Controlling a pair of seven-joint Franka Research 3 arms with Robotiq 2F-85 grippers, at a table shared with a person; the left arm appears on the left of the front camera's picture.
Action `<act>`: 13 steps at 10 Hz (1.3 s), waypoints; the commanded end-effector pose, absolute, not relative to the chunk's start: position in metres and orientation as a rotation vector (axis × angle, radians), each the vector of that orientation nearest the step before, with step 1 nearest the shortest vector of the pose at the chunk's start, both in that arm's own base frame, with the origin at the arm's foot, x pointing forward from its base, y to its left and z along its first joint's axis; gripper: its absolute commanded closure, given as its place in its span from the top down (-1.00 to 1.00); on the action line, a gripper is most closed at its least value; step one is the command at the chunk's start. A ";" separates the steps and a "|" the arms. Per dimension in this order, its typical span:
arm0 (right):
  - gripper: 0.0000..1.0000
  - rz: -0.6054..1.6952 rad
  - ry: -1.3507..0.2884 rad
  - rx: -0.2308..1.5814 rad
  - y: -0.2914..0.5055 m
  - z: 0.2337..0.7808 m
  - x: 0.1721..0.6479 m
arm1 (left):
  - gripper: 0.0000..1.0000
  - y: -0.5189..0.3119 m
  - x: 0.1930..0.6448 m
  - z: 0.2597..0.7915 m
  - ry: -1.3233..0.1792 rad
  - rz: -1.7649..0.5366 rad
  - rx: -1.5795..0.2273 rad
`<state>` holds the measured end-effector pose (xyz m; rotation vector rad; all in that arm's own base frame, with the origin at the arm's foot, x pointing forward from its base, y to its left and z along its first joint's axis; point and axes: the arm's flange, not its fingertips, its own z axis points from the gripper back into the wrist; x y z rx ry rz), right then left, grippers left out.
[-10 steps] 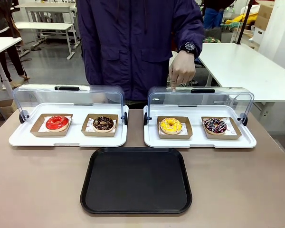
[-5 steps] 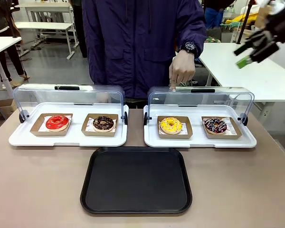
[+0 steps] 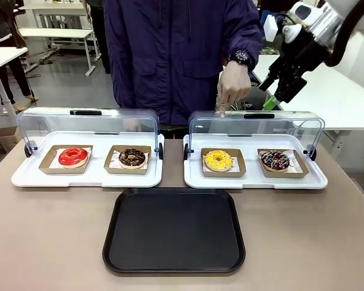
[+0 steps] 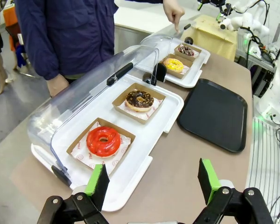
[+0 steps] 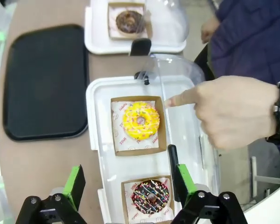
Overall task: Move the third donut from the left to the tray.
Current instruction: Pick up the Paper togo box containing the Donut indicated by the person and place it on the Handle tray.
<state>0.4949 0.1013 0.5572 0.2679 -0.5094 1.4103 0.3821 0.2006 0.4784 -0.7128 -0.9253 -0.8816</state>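
Left gripper (image 4: 152, 182) jaws wide, low over counter (image 4: 186, 186) by red donut (image 4: 103, 141). Tray (image 3: 173, 242) front centre. Third donut (image 3: 218, 160) in holder under right clear lid (image 3: 255, 128); person's hand (image 3: 232, 90) fingertip on lid. Right gripper (image 5: 129, 181) above lid, jaws wide.

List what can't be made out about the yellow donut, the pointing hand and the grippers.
- Print on the paper under the yellow donut: too small, right wrist view.
- Whether the hand touches the lid: the clear dome blurs the contact, right wrist view.
- Jaw gap of the right gripper: seen side-on in the front view; its wrist view shows it open.
- Part of the far-right holder: cut off by the bottom edge, right wrist view.
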 end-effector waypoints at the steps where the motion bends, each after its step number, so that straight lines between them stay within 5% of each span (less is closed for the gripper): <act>1: 1.00 1.411 -0.506 0.281 0.096 0.564 0.501 | 1.00 0.200 0.381 0.481 -0.938 -0.892 -0.720; 6: 1.00 1.404 -0.512 0.273 0.096 0.560 0.497 | 1.00 0.200 0.381 0.481 -0.938 -0.892 -0.720; 13: 1.00 1.431 -0.523 -0.021 0.155 0.480 0.423 | 1.00 0.200 0.381 0.481 -0.938 -0.892 -0.720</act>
